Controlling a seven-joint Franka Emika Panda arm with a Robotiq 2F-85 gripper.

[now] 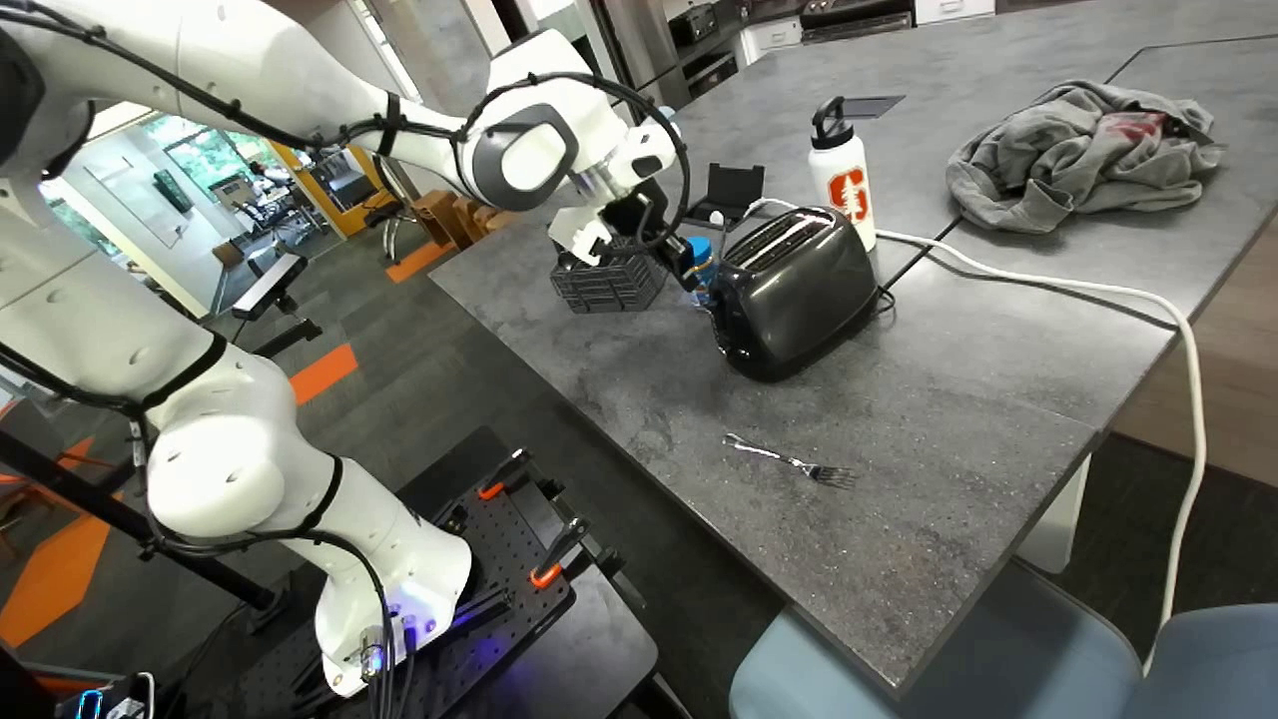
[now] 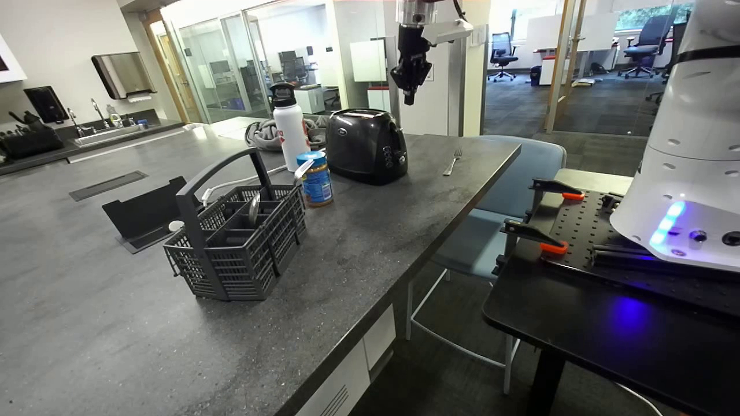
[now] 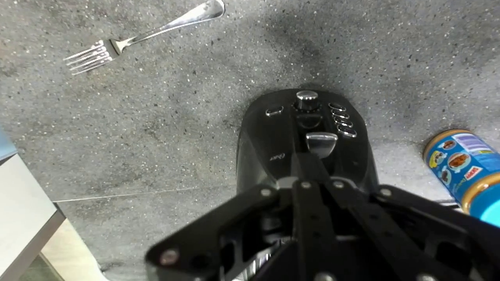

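Across your gray tabletop (image 2: pixel 347 260) stand one toaster (image 2: pixel 361 143), one blue-lidded jar (image 2: pixel 317 185), one white bottle (image 2: pixel 292 136) and one basket (image 2: pixel 241 270), while one fork (image 3: pixel 166 28) lies flat, apart from them. Your single gripper (image 2: pixel 409 99), closed tip to tip, hangs near the toaster's lever (image 3: pixel 322 143).

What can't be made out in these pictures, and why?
Inside of the black toaster: the jaws cover most of its top in the wrist view; both exterior views are too slanted.
Blue lid of the jar: partly cut off by the wrist view's right edge.
Compartment floors of the cutlery basket: hidden by its walls and dividers in an exterior view.
Red patch on the grey cloth: too small and blurred to identify in an exterior view.
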